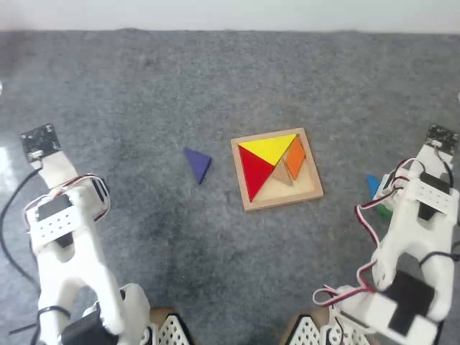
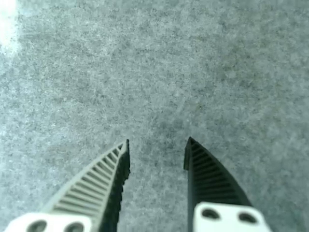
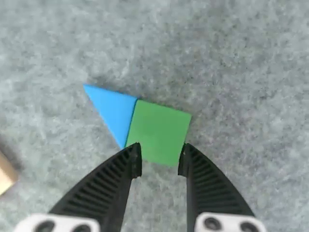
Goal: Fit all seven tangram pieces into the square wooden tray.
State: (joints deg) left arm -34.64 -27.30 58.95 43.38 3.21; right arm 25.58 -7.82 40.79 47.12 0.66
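The square wooden tray (image 1: 312, 190) lies right of the table's middle, holding a yellow triangle (image 1: 269, 149), a red triangle (image 1: 255, 172), an orange piece (image 1: 295, 158) and a tan piece (image 1: 282, 176). A dark blue triangle (image 1: 198, 164) lies on the carpet left of the tray. A light blue triangle (image 3: 112, 111) touches a green square (image 3: 158, 131) at the right; in the high view the light blue triangle (image 1: 373, 185) peeks out beside the right arm. My right gripper (image 3: 159, 153) is open just above the green square's near edge. My left gripper (image 2: 157, 150) is open over bare carpet.
Grey carpet covers the whole table. The left arm (image 1: 68, 230) stands at the left edge and the right arm (image 1: 413, 215) at the right edge. A corner of the tray (image 3: 5, 174) shows in the right wrist view. A pale wall strip runs along the back.
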